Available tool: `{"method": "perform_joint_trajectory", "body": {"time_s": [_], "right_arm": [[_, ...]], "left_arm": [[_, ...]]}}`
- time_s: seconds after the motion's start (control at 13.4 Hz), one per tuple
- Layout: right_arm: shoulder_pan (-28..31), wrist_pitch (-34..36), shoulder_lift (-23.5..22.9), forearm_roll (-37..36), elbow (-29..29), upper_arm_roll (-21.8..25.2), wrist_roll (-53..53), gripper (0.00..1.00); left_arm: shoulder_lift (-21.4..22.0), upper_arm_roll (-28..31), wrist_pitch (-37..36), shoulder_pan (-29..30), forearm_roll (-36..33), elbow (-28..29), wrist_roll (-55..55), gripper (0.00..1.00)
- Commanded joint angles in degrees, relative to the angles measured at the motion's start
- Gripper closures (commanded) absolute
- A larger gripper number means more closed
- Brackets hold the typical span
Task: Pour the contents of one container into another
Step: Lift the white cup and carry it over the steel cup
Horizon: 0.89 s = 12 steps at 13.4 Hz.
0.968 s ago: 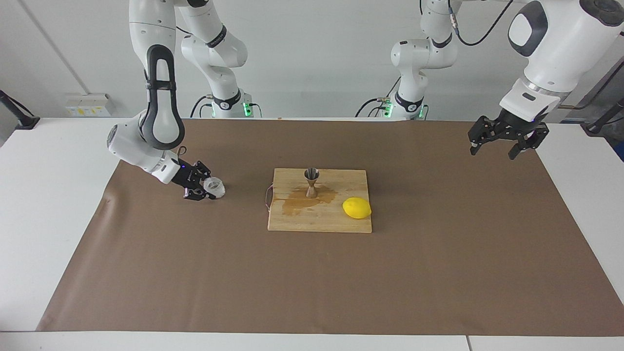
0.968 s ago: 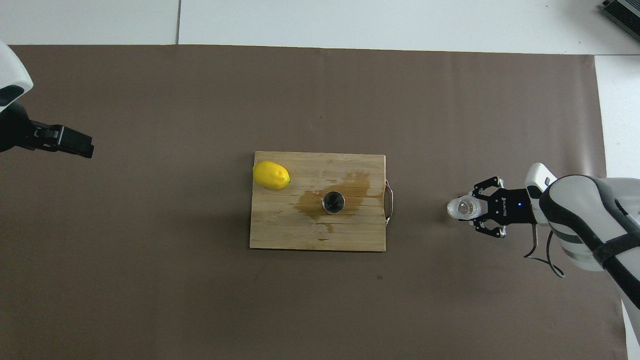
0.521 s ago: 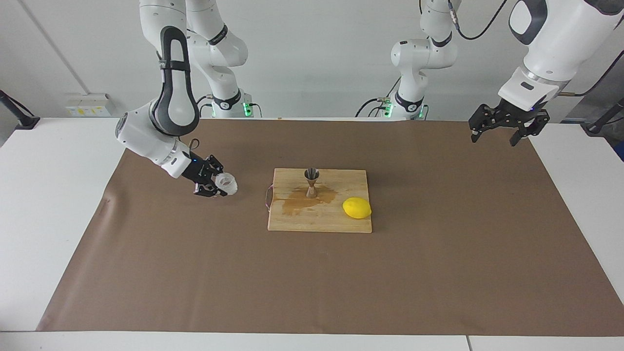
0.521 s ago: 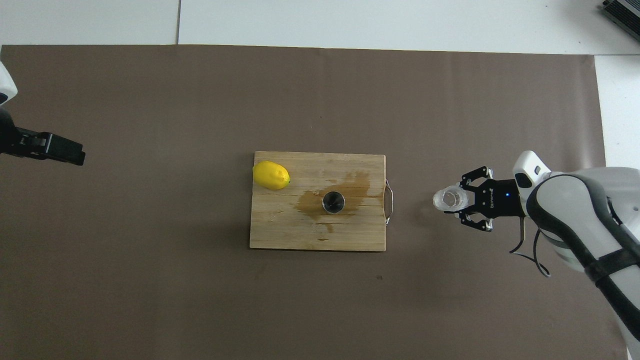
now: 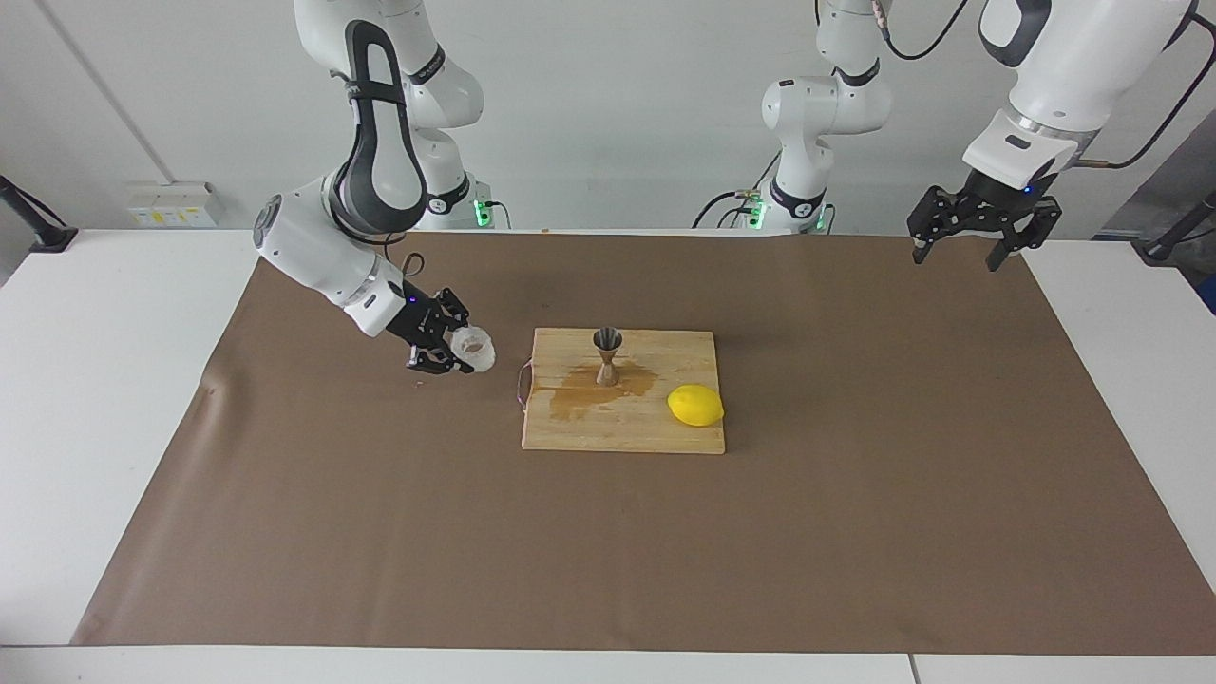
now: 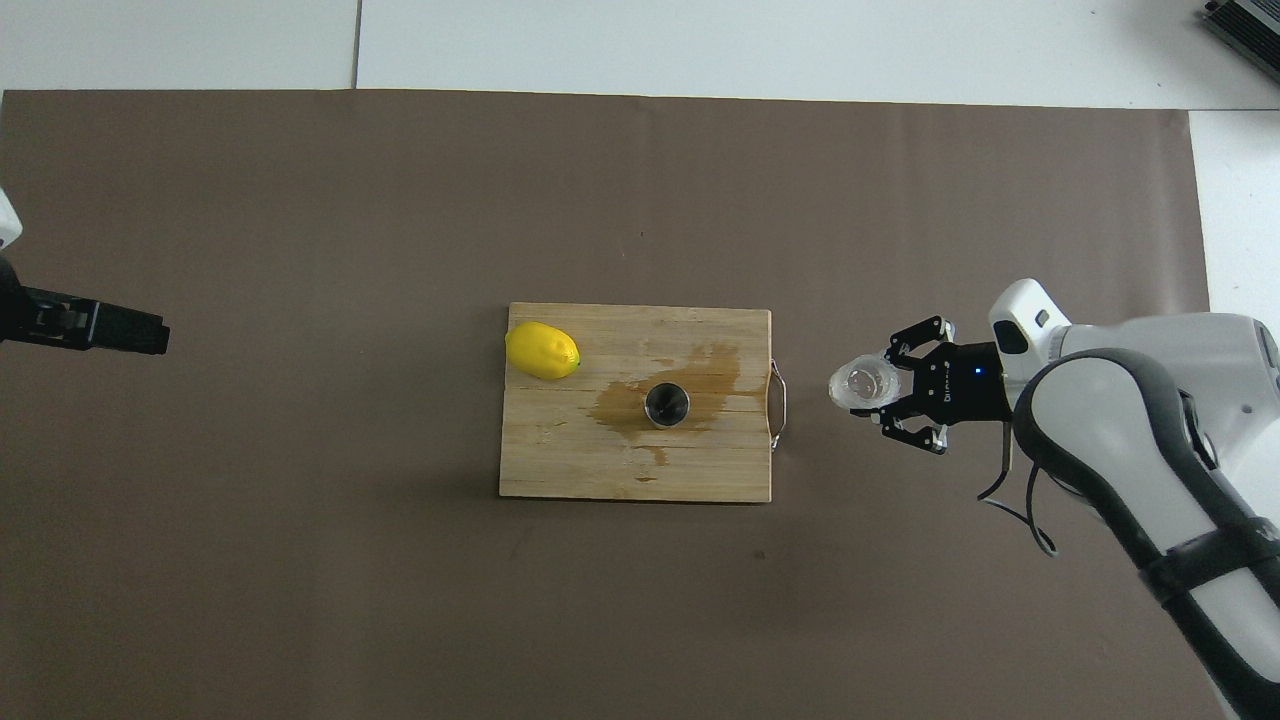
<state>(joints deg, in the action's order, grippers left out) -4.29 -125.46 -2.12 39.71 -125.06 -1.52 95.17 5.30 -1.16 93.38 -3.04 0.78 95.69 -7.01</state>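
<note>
My right gripper [image 5: 464, 355] is shut on the small ribbed whitish glass cup [image 5: 473, 349] and holds it tilted a little above the brown mat, just off the handle end of the wooden cutting board [image 5: 570, 429]. The gripper [image 6: 872, 386] and the cup [image 6: 864, 383] also show in the overhead view. The steel hourglass jigger [image 5: 607, 355] stands upright on the board, apart from the cup; from overhead its open mouth [image 6: 667, 403] shows. My left gripper [image 5: 955, 256] hangs open and empty over the mat's corner at the left arm's end.
A yellow lemon [image 5: 695, 406] lies on the board, beside the jigger toward the left arm's end. A wet brown stain [image 6: 700, 375] spreads around the jigger. The board has a metal handle [image 6: 779, 400]. A brown mat [image 5: 608, 551] covers the table.
My right gripper has carried the cup up and toward the board's handle end. My left gripper has risen and drawn back toward its base.
</note>
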Motion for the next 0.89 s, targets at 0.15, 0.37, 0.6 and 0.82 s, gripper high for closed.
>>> {"method": "perform_joint_trajectory", "body": {"time_s": [0.15,0.37,0.6,0.82], "right_arm": [[-8.0,-5.4,-0.3,-10.6,3.4,-0.2,-16.6,0.69],[-12.4,-6.1,-1.2,-18.2,5.7,-0.2,-25.8,0.69],[-15.9,-6.2,-1.4,-23.9,6.8,-0.2,-33.7,0.69],[-19.0,-6.2,-2.1,-32.0,9.0,-0.2,-41.8,0.69]], "left_arm": [[-1.3,0.7,-2.2,-0.2,0.7,-2.9,-0.8,0.0],[-0.8,0.8,-3.5,-0.2,0.7,-2.5,-0.8,0.0],[-0.8,0.9,-3.6,0.4,0.6,-2.6,-3.5,0.0],[-0.9,0.9,-3.5,0.7,0.7,-2.8,-3.7,0.0]]}}
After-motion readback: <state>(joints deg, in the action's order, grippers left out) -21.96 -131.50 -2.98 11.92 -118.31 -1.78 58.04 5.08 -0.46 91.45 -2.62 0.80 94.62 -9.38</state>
